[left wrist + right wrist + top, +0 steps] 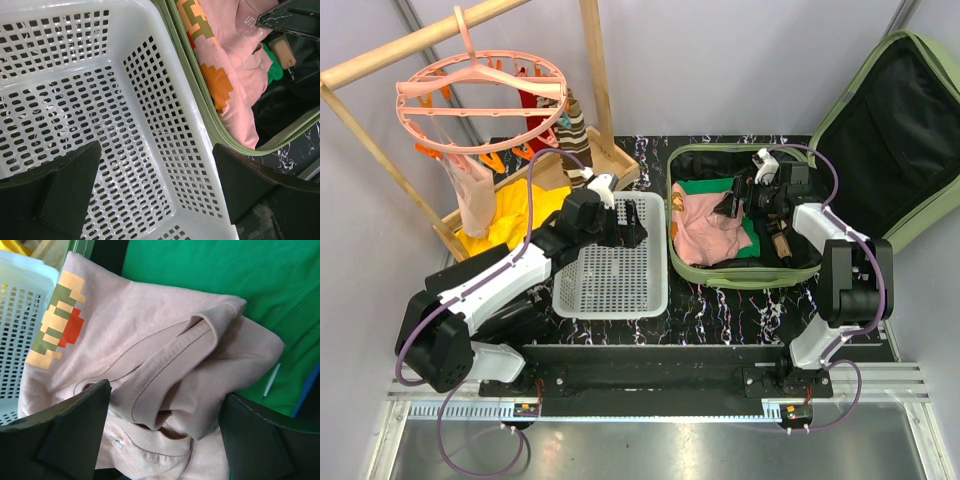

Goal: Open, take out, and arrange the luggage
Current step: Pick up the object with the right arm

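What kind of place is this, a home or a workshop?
Probably a robot test bench staged as a laundry corner, not a home: a left arm and right arm bolted to a metal rail, an open light-green suitcase of clothes, and a wooden rack with a pink peg hanger.

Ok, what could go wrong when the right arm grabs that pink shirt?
The open right tool hangs over the pink shirt, which lies bunched on a green garment; a deep pinch might lift both. Pinching only a loose fold could leave the shirt trailing and catching the suitcase rim toward the white basket.
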Motion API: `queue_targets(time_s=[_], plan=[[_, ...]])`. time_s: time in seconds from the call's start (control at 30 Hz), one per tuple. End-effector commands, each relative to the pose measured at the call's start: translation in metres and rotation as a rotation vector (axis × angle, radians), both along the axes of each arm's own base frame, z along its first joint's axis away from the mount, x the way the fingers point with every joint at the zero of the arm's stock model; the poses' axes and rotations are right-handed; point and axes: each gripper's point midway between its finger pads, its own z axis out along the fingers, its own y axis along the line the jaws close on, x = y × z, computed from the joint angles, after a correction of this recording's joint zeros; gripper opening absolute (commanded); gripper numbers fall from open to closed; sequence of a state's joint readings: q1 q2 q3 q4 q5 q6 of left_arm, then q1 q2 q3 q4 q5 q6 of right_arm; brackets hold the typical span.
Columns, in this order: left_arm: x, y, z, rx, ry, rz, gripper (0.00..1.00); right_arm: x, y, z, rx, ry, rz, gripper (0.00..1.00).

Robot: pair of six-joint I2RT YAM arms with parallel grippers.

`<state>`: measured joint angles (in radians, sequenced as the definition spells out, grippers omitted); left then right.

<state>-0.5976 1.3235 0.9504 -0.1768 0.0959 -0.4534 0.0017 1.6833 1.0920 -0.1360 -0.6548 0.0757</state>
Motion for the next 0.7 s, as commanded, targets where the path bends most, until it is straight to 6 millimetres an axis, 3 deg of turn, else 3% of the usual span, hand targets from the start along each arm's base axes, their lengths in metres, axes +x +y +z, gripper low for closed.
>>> queue_targets(time_s=[0.0,0.13,0.17,0.27,0.3,0.37,0.4,0.67], plan=[[0.003,0.004,0.013,-0.009,-0.049,0.024,0.99,0.006,0.012,0.008,0.055,-0.028,0.057,0.89],[0.003,0.006,0.012,-0.006,-0.051,0.034,0.99,0.004,0.018,0.007,0.090,-0.007,0.081,0.72],[0.003,0.006,0.012,-0.006,-0.051,0.034,0.99,0.003,0.019,0.009,0.104,-0.003,0.085,0.61],[0.001,0.007,0.012,-0.008,-0.049,0.033,0.99,0.003,0.020,0.026,0.117,-0.031,0.083,0.45],[0.001,0.007,0.011,-0.005,-0.049,0.033,0.99,0.002,0.021,0.031,0.120,-0.039,0.083,0.30],[0.000,0.008,0.012,-0.006,-0.054,0.034,0.99,0.001,0.021,0.052,0.122,-0.071,0.079,0.16],[0.000,0.010,0.010,-0.004,-0.052,0.039,0.99,0.000,0.021,0.059,0.122,-0.084,0.075,0.02],[0.002,0.016,0.032,0.009,-0.125,0.041,0.99,-0.013,0.019,0.145,0.132,-0.227,0.051,0.00]])
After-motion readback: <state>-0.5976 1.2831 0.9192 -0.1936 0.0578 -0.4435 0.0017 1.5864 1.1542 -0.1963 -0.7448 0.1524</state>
